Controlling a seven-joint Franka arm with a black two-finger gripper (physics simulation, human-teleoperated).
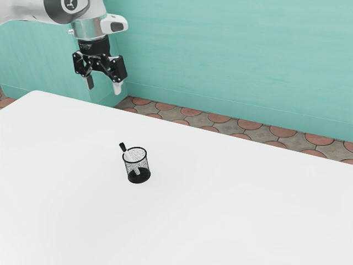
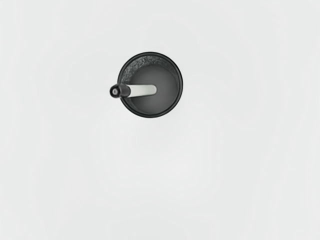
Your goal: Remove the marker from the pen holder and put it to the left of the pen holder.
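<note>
My gripper is high at the exterior view's upper left, above the table's level, its two fingers wide apart with nothing between them. The black mesh pen holder stands upright on the table, lower than the gripper and apart from it. A marker with a white body and black cap leans inside it, the cap sticking out past the rim toward the exterior view's left. In the wrist view the pen holder appears from above, with the marker slanting across its rim.
The white table stretches around the pen holder. Its far edge runs across the exterior view, with a tiled floor and a teal wall beyond.
</note>
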